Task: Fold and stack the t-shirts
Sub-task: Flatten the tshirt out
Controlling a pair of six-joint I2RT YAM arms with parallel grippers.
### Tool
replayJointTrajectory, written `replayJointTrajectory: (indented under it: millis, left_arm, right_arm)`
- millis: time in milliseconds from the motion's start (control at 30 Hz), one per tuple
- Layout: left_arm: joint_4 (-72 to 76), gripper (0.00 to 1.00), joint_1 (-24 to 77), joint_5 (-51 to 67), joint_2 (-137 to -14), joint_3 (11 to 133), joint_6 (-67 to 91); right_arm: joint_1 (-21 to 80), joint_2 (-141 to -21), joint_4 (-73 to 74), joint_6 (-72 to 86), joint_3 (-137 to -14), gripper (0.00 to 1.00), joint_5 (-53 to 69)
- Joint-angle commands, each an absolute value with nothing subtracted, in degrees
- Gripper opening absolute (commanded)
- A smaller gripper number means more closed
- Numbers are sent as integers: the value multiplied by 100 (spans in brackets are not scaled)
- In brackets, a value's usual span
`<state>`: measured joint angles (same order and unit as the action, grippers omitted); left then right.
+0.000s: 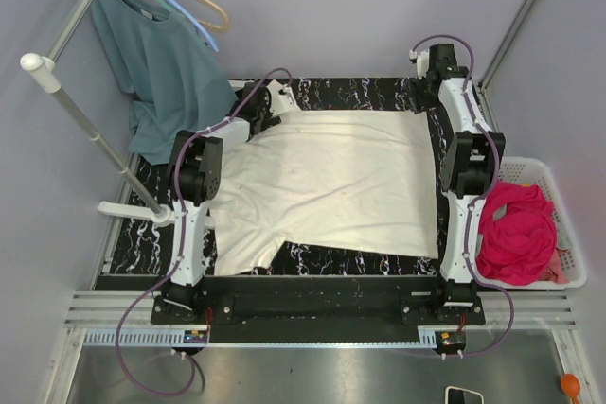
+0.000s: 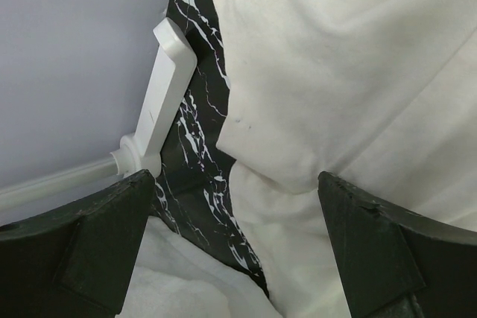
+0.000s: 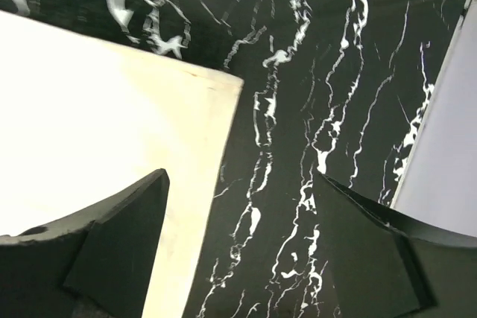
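The large cream t-shirt (image 1: 331, 186) lies spread flat on the black marble table (image 1: 379, 92). My left gripper (image 1: 282, 106) is open and empty over the shirt's far left edge. In the left wrist view it (image 2: 237, 184) hangs over rumpled cream cloth (image 2: 335, 72) and a strip of bare marble. My right gripper (image 1: 428, 78) is open and empty by the shirt's far right corner. In the right wrist view it (image 3: 240, 176) straddles that corner's edge (image 3: 112, 132). The magenta-pink t-shirt (image 1: 516, 234) lies bunched in a white basket (image 1: 559, 196) on the right.
A teal shirt (image 1: 161, 63) hangs from a hanger on a white rack (image 1: 85, 125) at the back left. The rack's white foot (image 2: 168, 87) stands on the marble close to my left gripper. Grey walls close in the table on three sides.
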<state>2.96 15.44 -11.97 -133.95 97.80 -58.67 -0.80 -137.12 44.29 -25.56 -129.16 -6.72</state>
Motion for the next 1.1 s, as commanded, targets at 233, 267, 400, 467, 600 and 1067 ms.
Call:
replayJointTrajectory:
  millis: [233,267,400,467,600,1067]
  left_arm:
    - [563,99,1433,-1169,-13165,10607,-5124]
    - [554,99,1424,-1169,-13227,10852,-5072]
    - [528,99,1398,-1134,-13552,11381,-4984]
    - [388,99,1380,-951,-13719,11696,-4922]
    - [158,99,1380,-677,-14000,11988,-4913]
    - [-130,99,1380,-123,-14589,12340,-5335]
  right_arm:
    - [237,-13649,4210,-2364,-12533,91,-149]
    - [237,-13676,4193,-2390,-12498,91,-149]
    - [246,-13746,4078,-2434,-12367,91,-123]
    - [255,-13746,4043,-2478,-12288,91,-123]
    - [246,-13746,3947,-2558,-12156,91,-167]
    - [237,-13404,3402,-2716,-11251,91,-281]
